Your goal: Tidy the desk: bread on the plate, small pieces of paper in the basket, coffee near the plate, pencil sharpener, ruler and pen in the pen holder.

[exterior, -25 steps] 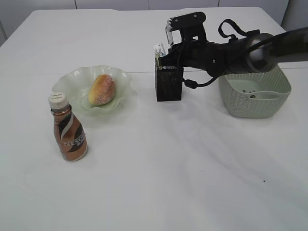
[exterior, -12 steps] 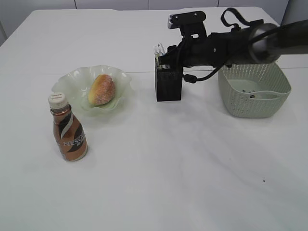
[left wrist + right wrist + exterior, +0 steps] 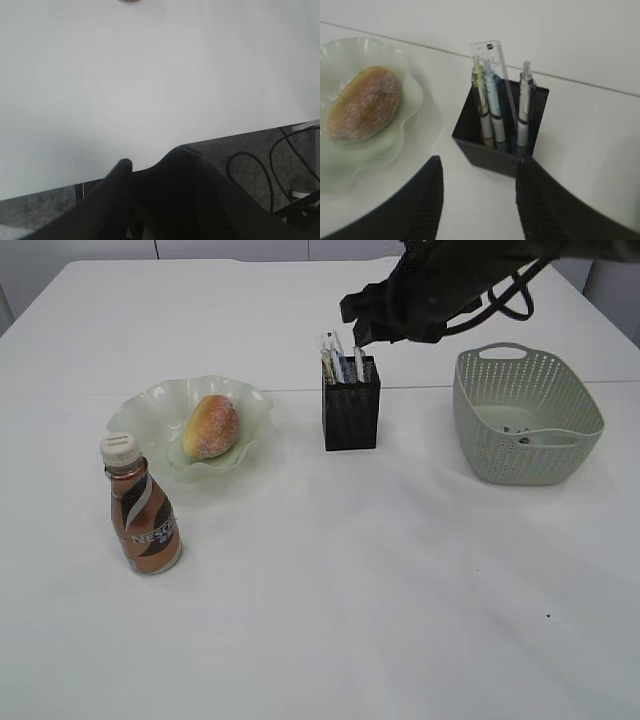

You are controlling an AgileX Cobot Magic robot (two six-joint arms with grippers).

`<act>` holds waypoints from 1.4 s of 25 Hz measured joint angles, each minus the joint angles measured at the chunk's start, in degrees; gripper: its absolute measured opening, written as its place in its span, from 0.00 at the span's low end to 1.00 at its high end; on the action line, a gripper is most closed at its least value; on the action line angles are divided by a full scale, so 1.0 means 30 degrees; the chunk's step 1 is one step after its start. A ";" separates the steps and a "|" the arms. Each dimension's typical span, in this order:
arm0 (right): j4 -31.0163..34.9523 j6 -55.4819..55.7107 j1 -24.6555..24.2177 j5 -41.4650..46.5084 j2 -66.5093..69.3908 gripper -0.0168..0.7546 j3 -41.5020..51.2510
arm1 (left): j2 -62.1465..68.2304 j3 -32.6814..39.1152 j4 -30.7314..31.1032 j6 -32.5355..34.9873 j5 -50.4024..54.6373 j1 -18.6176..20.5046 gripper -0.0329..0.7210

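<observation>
The black mesh pen holder (image 3: 351,410) stands mid-table and holds several pens (image 3: 358,364) and a clear ruler (image 3: 330,344). In the right wrist view, the pen holder (image 3: 492,150), its pens (image 3: 524,112) and ruler (image 3: 492,57) lie just ahead of my right gripper (image 3: 477,167). That gripper is open, empty and above the holder. It also shows in the exterior view (image 3: 362,320). The bread (image 3: 212,426) lies on the pale green plate (image 3: 150,405). The coffee bottle (image 3: 143,505) stands in front of the plate. My left gripper (image 3: 152,160) hangs empty over the table's edge. No pencil sharpener is visible.
A pale green basket (image 3: 527,445) stands right of the pen holder, with small bits of paper (image 3: 515,430) on its bottom. In the left wrist view, cables (image 3: 272,165) lie on the floor below the table's edge.
My right gripper has lifted up and away from the pen holder. One more pen now stands in the holder than a second ago.
</observation>
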 joint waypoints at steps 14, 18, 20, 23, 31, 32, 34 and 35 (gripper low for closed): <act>0.0401 -0.0125 0.0000 0.7531 -0.5581 0.52 -0.0039 | 0.0000 -0.1352 0.3214 0.0993 -0.1286 0.0000 0.79; 0.0308 -0.0180 0.0000 0.9788 -0.6565 0.52 -0.0039 | 0.0000 -0.2527 0.4776 0.1064 -0.0978 0.0000 0.78; 0.0308 0.0052 0.0000 1.0189 -0.7217 0.52 -0.0039 | 0.0000 -0.3014 0.5506 0.1064 -0.0577 0.0000 0.78; -0.0110 0.0171 0.0000 1.0189 -0.8733 0.52 -0.0039 | 0.0000 -0.3470 0.5979 0.1064 0.0023 0.0000 0.78; -0.4726 0.2946 0.0000 1.0225 -1.3438 0.52 0.1043 | 0.0000 -0.3543 0.5979 0.1098 0.0948 0.0000 0.78; -0.5884 0.3787 0.0000 1.0498 -1.4019 0.52 0.1483 | 0.0000 -0.3543 0.6016 0.1098 0.0944 0.0000 0.78; -0.8353 0.5234 0.0000 1.1238 -1.5100 0.52 0.2591 | 0.0000 -0.3543 0.6057 0.1174 0.0974 0.0000 0.78; -0.9229 0.5765 0.0000 1.1372 -1.5716 0.52 0.3378 | 0.0000 -0.3543 0.6057 0.1422 0.0985 0.0000 0.78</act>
